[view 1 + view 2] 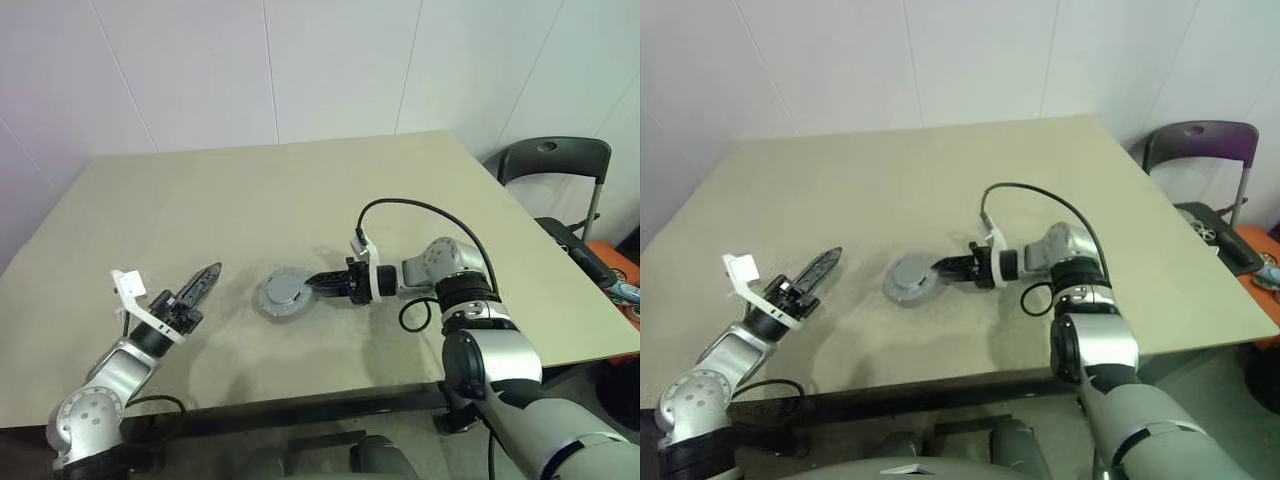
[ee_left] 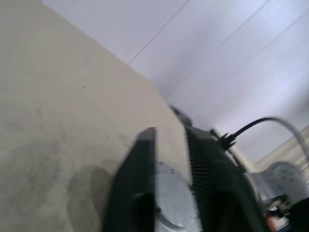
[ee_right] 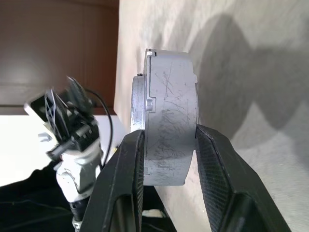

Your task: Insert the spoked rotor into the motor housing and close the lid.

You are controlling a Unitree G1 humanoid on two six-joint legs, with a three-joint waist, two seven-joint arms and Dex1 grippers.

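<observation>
The motor housing (image 1: pixel 283 296) is a round grey metal body held just above the tan table (image 1: pixel 250 200), a little in front of its middle. A flatter grey disc, the lid (image 3: pixel 138 104), sits on its top face. The spoked rotor is hidden. My right gripper (image 1: pixel 318 282) reaches in level from the right and is shut on the housing's side wall (image 3: pixel 171 140), one finger (image 3: pixel 129 164) on each face. My left gripper (image 1: pixel 205 280) hangs over the table well left of the housing, pointing toward it, only slightly open, with nothing between its fingers (image 2: pixel 137 174).
A black cable (image 1: pixel 420 205) loops over my right wrist. Off the table's right edge stand a dark chair (image 1: pixel 555 160) and an orange object (image 1: pixel 615 262). A white wall runs behind the far edge. Bare tabletop lies between my left gripper and the housing.
</observation>
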